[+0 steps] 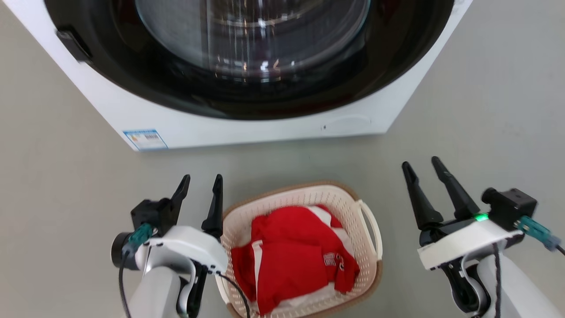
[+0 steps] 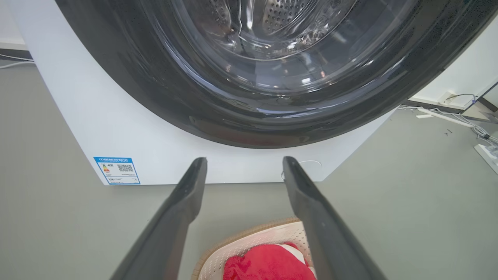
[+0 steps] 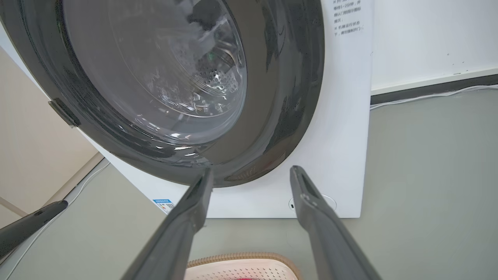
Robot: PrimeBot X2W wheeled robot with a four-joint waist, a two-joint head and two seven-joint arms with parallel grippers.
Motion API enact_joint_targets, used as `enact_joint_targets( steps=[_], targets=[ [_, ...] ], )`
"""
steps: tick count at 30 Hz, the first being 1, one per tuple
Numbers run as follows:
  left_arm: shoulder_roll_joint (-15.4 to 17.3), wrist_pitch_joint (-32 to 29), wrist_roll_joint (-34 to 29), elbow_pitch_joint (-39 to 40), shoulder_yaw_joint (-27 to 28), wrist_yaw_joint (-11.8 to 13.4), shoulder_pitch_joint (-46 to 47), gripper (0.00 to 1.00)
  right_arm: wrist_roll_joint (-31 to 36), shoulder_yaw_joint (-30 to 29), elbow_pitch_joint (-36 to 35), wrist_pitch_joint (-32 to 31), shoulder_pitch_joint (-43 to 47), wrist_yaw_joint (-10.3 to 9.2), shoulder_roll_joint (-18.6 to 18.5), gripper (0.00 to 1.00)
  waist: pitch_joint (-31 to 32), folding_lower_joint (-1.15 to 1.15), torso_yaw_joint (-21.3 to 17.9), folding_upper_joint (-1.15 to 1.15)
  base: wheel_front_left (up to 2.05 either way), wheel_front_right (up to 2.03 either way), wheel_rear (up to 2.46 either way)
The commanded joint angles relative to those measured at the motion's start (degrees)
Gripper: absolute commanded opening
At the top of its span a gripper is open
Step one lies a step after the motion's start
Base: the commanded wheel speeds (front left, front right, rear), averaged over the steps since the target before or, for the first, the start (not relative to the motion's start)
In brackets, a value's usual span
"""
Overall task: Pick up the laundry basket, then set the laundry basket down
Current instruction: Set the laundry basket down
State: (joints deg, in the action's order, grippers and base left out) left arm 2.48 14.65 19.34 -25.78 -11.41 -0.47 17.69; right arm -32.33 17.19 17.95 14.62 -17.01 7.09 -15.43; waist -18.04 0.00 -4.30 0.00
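Head view: the laundry basket [image 1: 344, 210] is seen standing on the grey floor [image 1: 53, 185], just in front of the white washing machine [image 1: 265, 128] and between the two grippers; it is loaded with a red and white garment [image 1: 291, 251], and a white loop handle [image 1: 371, 223] is shown on the side toward the robot's right; the left gripper [image 1: 202, 177] is held just beside the basket's left rim, its inner finger close against the brown edge, though whether it touches cannot be told; its fingers are spread apart and nothing is grasped; the right gripper [image 1: 420, 161] is placed apart from the handle, with bare floor between, its fingers likewise parted and empty; both pairs of fingers are pointed toward the machine, whose dark round door [image 1: 132, 75] is shut, with glass in its middle; a blue label [image 1: 145, 139] is stuck at the lower left corner of the front panel; in the left wrist view the basket's far rim and the red cloth are seen low between the spread fingers; in the right wrist view a strip of the brown rim is caught at the bottom edge between that gripper's fingers
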Motion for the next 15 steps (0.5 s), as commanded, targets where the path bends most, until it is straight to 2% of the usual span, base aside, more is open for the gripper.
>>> enact_joint_targets(
  steps=[1,8,15],
  targets=[
    [0.6,0.3,-1.1,2.2,2.0,-0.3,-0.9,1.0,0.9,0.0,-2.4,0.4,1.6,0.4,0.1,1.0,2.5,0.0,0.3,0.0,0.0,0.0,0.0],
    [0.4,0.3,-1.5,8.6,3.3,-0.9,-5.2,1.0,4.4,-4.3,-9.9,0.4,5.6,0.4,1.7,1.0,6.9,0.0,1.0,0.0,0.0,0.0,0.0],
    [0.4,0.3,0.0,14.7,3.6,-0.6,-8.9,1.0,7.0,-8.3,-14.0,0.4,10.1,0.4,2.1,1.0,10.9,0.0,1.6,0.0,0.0,0.0,0.0]
  ],
)
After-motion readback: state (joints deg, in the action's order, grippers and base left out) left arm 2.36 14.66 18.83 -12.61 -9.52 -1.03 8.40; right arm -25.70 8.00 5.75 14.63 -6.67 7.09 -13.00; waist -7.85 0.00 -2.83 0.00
